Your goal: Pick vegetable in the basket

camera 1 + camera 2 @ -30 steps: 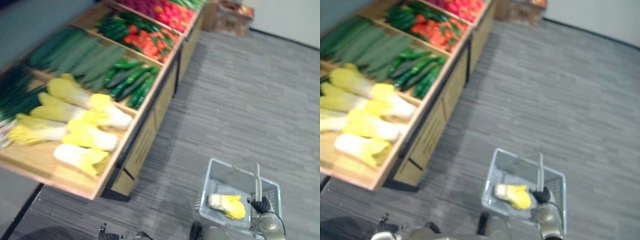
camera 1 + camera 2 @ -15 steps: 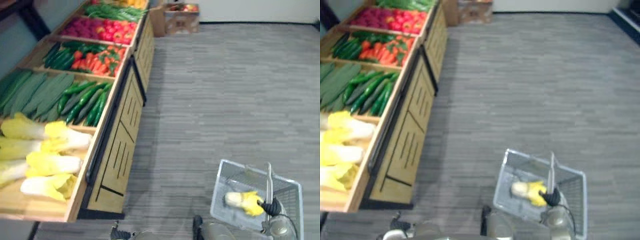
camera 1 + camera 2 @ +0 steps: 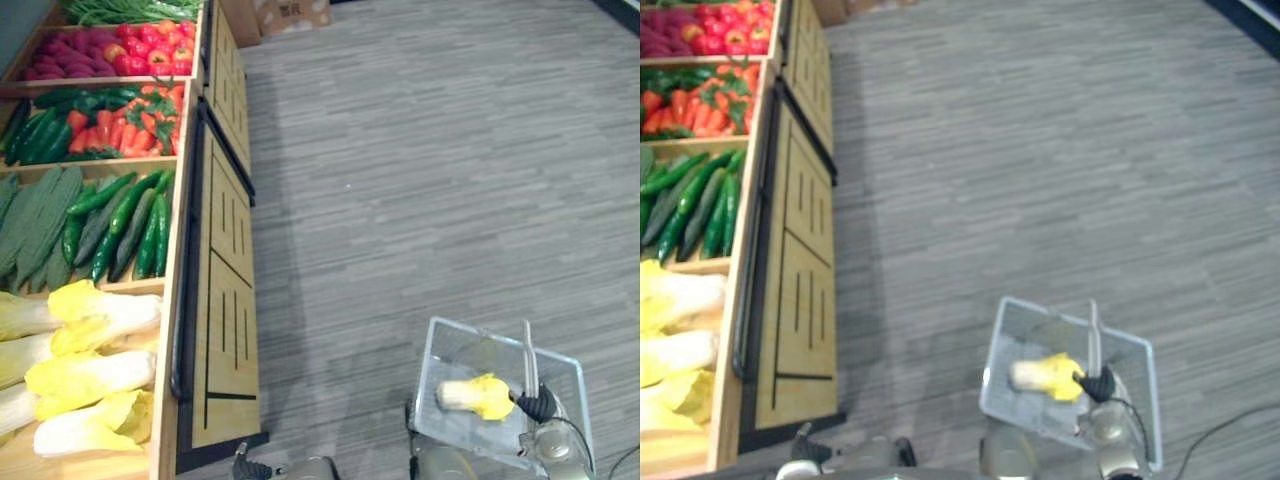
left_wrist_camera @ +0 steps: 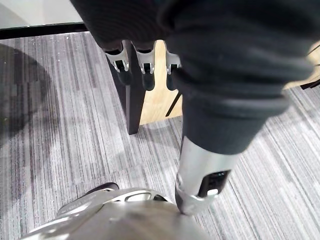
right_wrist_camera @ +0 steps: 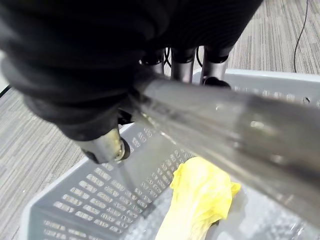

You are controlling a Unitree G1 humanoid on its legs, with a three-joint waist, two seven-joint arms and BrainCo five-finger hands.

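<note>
Far left, a slanted wooden stand (image 3: pixel 225 300) with pale flat front panels and dark edging, its bins running away from the robot. Nearest bin: long cabbages (image 3: pixel 90 375), white stalks flaring to crinkled yellow leaf. Next, slim glossy cucumbers (image 3: pixel 130 215) lying side by side. Then orange carrots (image 3: pixel 120 120) mixed with green, and beyond them a heap of round red produce (image 3: pixel 130 60).

The left hand (image 4: pixel 145 60) hangs by the stand's corner. Its own wrist view shows the dark-tipped fingers straight and apart, with nothing in them, and the stand's pale wood and a dark upright just past the tips.

In the middle, grey carpet floor (image 3: pixel 430 180) with a fine striped weave, running out to a cardboard box (image 3: pixel 290 12) at the far end.

Lower right, the basket (image 3: pixel 427 380), grey, rectangular, walls pierced in a grid. One yellow-leafed cabbage (image 3: pixel 478 395) lies on its bottom. The right hand (image 3: pixel 532 406) has its fingers (image 5: pixel 182 62) wrapped round the smooth bar handle (image 5: pixel 240 130), a grip the right wrist view makes plain, with the leafy vegetable directly below.
</note>
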